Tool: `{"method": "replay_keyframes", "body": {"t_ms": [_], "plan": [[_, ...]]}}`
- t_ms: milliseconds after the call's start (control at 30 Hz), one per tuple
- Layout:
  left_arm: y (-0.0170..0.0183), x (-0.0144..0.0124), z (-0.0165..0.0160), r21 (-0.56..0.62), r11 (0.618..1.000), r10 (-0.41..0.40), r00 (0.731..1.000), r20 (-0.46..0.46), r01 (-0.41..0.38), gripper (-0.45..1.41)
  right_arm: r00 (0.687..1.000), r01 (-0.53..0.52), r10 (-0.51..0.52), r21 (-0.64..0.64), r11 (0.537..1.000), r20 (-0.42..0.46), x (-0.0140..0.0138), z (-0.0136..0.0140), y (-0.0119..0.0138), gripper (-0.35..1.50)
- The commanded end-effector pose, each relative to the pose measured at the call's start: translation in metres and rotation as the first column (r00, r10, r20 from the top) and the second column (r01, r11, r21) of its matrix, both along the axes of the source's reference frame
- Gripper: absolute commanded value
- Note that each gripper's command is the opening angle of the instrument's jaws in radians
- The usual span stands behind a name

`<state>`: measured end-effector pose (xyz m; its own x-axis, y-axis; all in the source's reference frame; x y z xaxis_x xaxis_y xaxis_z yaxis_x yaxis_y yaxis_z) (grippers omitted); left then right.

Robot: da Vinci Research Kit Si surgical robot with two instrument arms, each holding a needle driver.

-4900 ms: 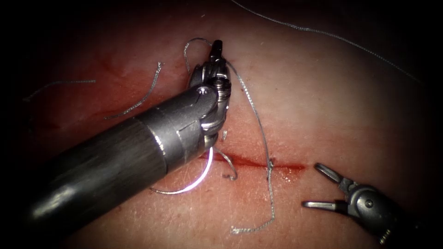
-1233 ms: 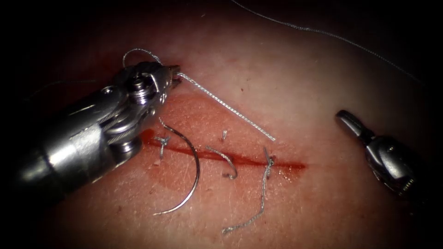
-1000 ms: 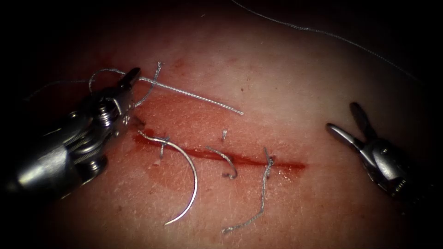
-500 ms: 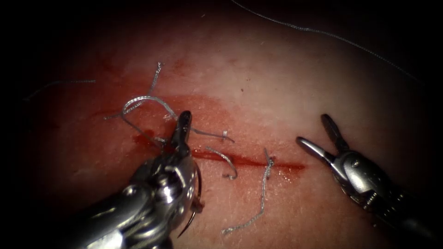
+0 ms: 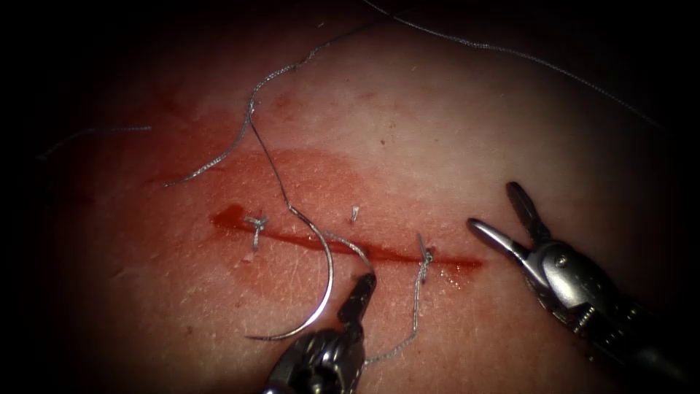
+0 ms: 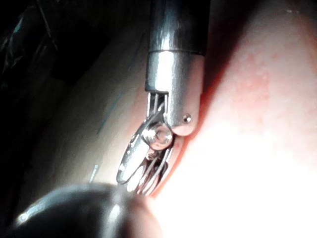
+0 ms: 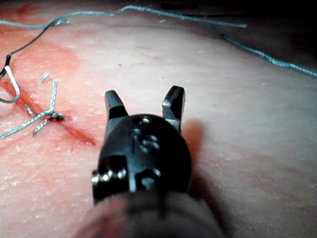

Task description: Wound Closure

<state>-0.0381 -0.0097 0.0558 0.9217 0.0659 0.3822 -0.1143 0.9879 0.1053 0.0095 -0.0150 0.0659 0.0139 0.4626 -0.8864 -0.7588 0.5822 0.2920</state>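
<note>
1. Two knotted grey stitches, one near the left end (image 5: 256, 222) and one near the right end (image 5: 424, 257), already cross the red cut (image 5: 379, 252) in the pink tissue (image 5: 467, 146).
2. The curved steel needle (image 5: 321, 288) lies loose on the tissue, thread (image 5: 266, 153) attached.
3. The left silver tool (image 5: 359, 290) holds nothing visible; its fingers' state cannot be told.
4. The right silver tool (image 5: 503, 215) hovers, fingers apart, empty; the middle looks unfinished.

Light falls strongest on the pale pink pork tissue (image 5: 437, 146) around the thin red cut (image 5: 386, 254) and fades to black well away from the cut on every side. The curved steel needle (image 5: 327, 288) just below the cut glints. In the right wrist view the dark metal right hand (image 7: 143, 96) throws a soft shadow. In the left wrist view the tissue (image 6: 257, 188) glares white.
</note>
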Motion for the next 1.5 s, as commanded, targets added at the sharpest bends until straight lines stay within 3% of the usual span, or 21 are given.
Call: {"method": "replay_keyframes", "body": {"t_ms": [33,167,200,300,367,433,600,733,800,867,1133,1200,1267,1333,1500], "plan": [[0.0013,-0.0003,0.0002,-0.007,1.0,-0.003,1.0,0.006,0.003,1.01,1.0,-0.002,0.002,-0.007,1.0,-0.003,0.0005,-0.0003,0.001,1.01],[0.0021,0.0001,0.0027,-0.022,1.0,0.003,0.999,0.034,-0.002,1.01,1.0,0.001,-0.001,-0.007,1.0,-0.004,0.0006,-0.0003,0.001,1.03],[0.0024,-0.0001,0.0036,-0.078,0.997,0.003,0.995,0.096,0.004,1.13,1.0,0.001,-0.001,-0.007,1.0,-0.004,0.0006,-0.0003,0.0009,1.03],[0.0029,-0.0005,0.004,-0.068,0.995,-0.052,0.982,0.183,0.066,1.08,1.0,0.002,-0.002,-0.009,1.0,-0.005,0.0007,-0.0002,0.0008,1.03],[0.0029,-0.0009,0.0043,-0.068,0.998,0.008,0.977,0.212,0.006,0.86,1.0,0.004,-0.005,-0.01,1.0,-0.006,0.0007,0.0,0.0007,1.03],[0.0022,-0.0013,0.0051,-0.082,0.995,0.073,0.97,0.233,-0.056,0.86,1.0,0.005,-0.005,-0.012,1.0,-0.006,0.0008,0.0001,0.0006,1.03],[0.0004,-0.0019,0.0065,0.042,0.995,-0.1,0.974,0.202,0.094,0.96,1.0,0.009,-0.009,-0.012,1.0,-0.008,0.0008,0.0002,0.0005,1.03],[0.0006,-0.0018,0.0056,0.114,0.983,-0.167,0.967,0.193,0.147,0.94,1.0,0.01,-0.01,-0.013,1.0,-0.009,0.0008,0.0002,0.0005,1.03],[0.0007,-0.0018,0.0045,0.204,0.949,-0.275,0.947,0.165,0.24,0.94,1.0,0.01,-0.011,-0.013,1.0,-0.009,0.0009,0.0002,0.0005,1.03],[0.0005,-0.0019,0.0044,0.227,0.939,-0.297,0.942,0.158,0.258,0.94,1.0,0.014,-0.014,-0.013,1.0,-0.01,0.001,0.0002,0.0004,1.03],[-0.0007,-0.0024,0.0068,0.22,0.947,-0.266,0.955,0.134,0.233,0.64,1.0,0.021,-0.022,-0.014,1.0,-0.013,0.0013,0.0001,0.0001,1.03],[-0.0009,-0.0022,0.0075,0.222,0.947,-0.262,0.957,0.124,0.231,0.49,1.0,0.026,-0.026,-0.014,1.0,-0.015,0.0016,0.0,0.0,1.03],[-0.0007,-0.0019,0.0082,0.25,0.922,-0.322,0.944,0.067,0.296,-0.11,0.999,0.037,-0.038,-0.014,0.999,-0.02,0.002,-0.0001,-0.0002,1.03],[-0.0002,-0.0012,0.0085,0.266,0.901,-0.359,0.933,0.016,0.342,-0.45,0.998,0.054,-0.054,-0.014,0.998,-0.027,0.0023,-0.0002,-0.0004,1.01],[0.0011,-0.0004,0.0068,0.271,0.892,-0.374,0.927,-0.005,0.361,-0.45,0.998,0.056,-0.057,-0.014,0.998,-0.028,0.0027,-0.0003,-0.0005,1.01]]}}
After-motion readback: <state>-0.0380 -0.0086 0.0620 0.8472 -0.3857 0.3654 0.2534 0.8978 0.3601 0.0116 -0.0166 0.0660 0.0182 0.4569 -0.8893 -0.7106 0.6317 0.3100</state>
